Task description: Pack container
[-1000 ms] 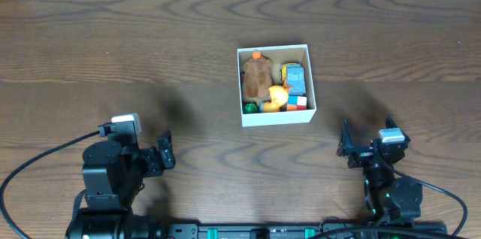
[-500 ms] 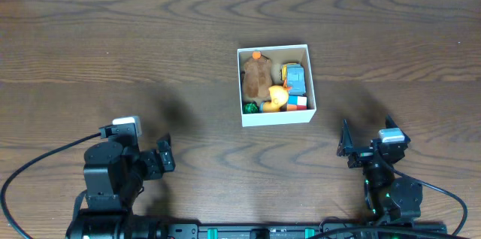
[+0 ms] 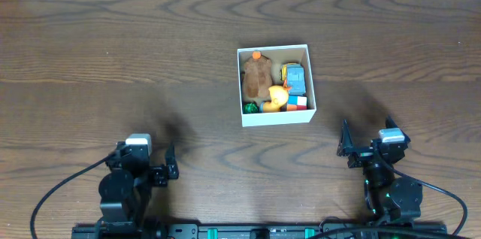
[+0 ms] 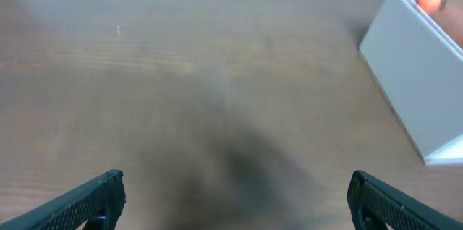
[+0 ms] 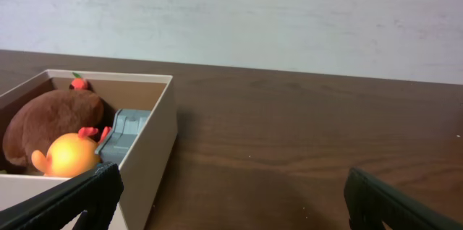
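Note:
The container is a small white-walled open box in the middle of the table. It holds a brown plush toy, a yellow duck, a blue toy, a green ball and a red-and-white block. Its wall shows in the left wrist view and in the right wrist view. My left gripper is open and empty at the near left. My right gripper is open and empty at the near right, below the container's right corner.
The dark wooden table runs to a white back edge. A pale wall stands behind the table in the right wrist view. Cables trail from both wrists toward the front edge.
My left arm has drawn back toward the front edge and turned to face straight ahead. The right arm and the container have not moved.

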Controlling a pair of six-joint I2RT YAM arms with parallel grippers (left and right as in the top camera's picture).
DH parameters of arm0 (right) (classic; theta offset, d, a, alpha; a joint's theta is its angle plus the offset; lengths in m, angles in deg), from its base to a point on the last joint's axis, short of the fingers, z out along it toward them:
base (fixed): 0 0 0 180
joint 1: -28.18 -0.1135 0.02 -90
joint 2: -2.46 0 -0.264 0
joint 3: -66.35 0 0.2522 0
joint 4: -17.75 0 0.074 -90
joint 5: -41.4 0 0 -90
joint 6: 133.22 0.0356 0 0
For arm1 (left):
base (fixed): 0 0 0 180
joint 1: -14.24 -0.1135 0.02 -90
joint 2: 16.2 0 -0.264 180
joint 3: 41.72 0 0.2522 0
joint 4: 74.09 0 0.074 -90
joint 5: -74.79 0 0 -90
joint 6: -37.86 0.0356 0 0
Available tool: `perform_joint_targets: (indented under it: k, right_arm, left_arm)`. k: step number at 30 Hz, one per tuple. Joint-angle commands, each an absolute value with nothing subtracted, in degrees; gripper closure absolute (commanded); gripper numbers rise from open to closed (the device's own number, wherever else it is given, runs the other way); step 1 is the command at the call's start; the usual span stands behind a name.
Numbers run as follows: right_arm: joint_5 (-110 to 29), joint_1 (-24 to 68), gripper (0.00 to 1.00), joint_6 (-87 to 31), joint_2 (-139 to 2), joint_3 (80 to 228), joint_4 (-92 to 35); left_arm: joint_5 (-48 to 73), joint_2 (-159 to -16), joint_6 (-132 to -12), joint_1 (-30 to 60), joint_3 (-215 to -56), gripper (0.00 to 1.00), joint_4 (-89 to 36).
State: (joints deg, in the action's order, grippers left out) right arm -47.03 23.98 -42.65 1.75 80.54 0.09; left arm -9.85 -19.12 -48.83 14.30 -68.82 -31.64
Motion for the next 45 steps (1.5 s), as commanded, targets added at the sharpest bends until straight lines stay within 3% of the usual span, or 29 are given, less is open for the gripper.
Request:
perform_joint_targets:
  k: [1, 12, 23, 45]
  right_arm:
    - [-46.66, 24.46, 0.01, -42.43, 2.14, 80.43, -0.11]
    - [-46.66, 24.46, 0.01, -42.43, 2.14, 80.43, -0.11]
    - [-46.64, 24.46, 0.01, -42.43, 2.14, 80.43, -0.09]
    - [-46.66, 24.46, 0.01, -42.43, 2.14, 80.43, -0.11]
  left_arm:
    - [-10.74, -16.78, -46.08, 14.19, -65.87, 0.02, -38.42]
    - [-10.77, -16.30, -35.87, 14.19, -55.64, 0.02, -64.89]
    - [-14.76, -16.30, -42.53, 14.19, -55.71, 0.02, -56.21]
    - [-14.79, -16.43, -46.69, 14.19, -55.71, 0.02, -56.21]
